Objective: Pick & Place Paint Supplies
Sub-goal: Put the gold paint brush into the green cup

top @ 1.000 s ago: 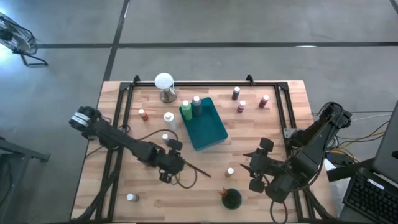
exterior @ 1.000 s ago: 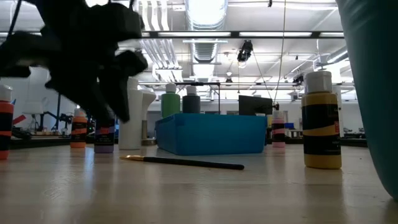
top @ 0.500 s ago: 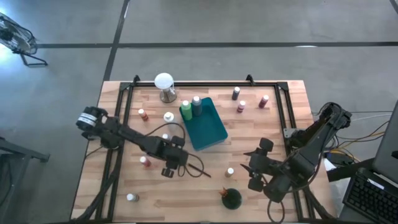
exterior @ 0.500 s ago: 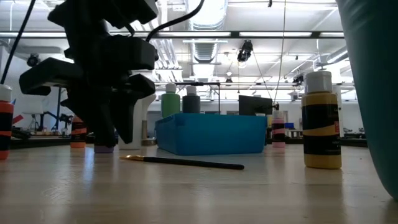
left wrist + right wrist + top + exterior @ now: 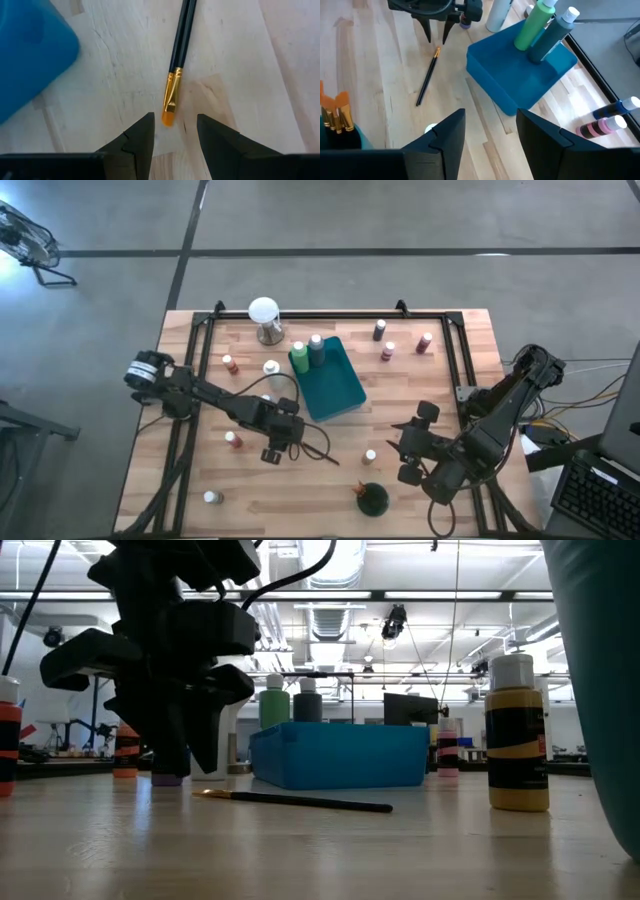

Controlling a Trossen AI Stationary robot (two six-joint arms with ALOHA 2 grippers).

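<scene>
Two thin brushes (image 5: 179, 55) with black handles, gold ferrules and orange bristles lie flat on the wooden table (image 5: 420, 395); they also show as brush (image 5: 318, 451) and brush (image 5: 300, 802). My left gripper (image 5: 175, 131) is open, pointing down just over the bristle ends without touching them; it shows too as left gripper (image 5: 436, 36). My right gripper (image 5: 485, 132) hangs open and empty above the table's near right part. A green and a dark grey bottle stand in the teal tray (image 5: 340, 392). Small white-capped bottles (image 5: 388, 350) stand around on the table.
A white globe on a metal base (image 5: 264, 314) stands at the far edge. A dark cup with orange brushes (image 5: 372, 498) and a yellow bottle (image 5: 517, 735) are near the front. More bottles: one (image 5: 233, 440) beside the left arm, one (image 5: 211, 498) at the near left.
My left gripper has swung toward the table's right, toward the brushes, and come down a little, stopping over the bristle ends. The swing has uncovered a red bottle on the near side of the arm. The brushes have not moved.
</scene>
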